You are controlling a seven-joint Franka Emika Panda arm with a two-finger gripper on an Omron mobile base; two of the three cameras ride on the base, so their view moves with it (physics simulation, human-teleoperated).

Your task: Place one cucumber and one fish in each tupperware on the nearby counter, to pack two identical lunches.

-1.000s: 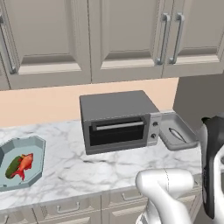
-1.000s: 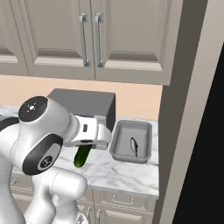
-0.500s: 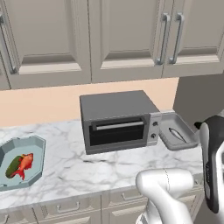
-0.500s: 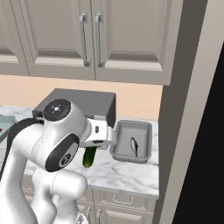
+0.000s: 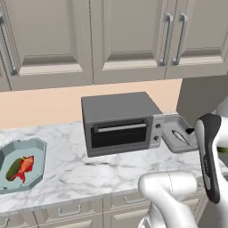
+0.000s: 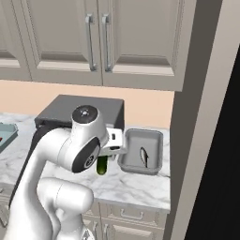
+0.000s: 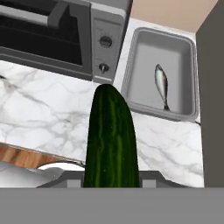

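From my left base camera, the blue-teal octagonal tupperware point(image 5: 22, 165) sits at the left of the marbled counter point(image 5: 80, 173), with a red-orange fish point(image 5: 24, 167) and a cucumber point(image 5: 13, 168) inside; the grey tray tupperware point(image 5: 178, 138) lies just right of the toaster oven point(image 5: 120, 122).

From my right base camera, my pincer point(image 6: 104, 161) hangs just left of the grey tray, a dark-green cucumber point(image 6: 102, 165) pointing down from it.

From my hand camera, that cucumber point(image 7: 111, 140) is clamped between my fingers, jutting toward the tray, where a silvery fish point(image 7: 161, 85) lies.
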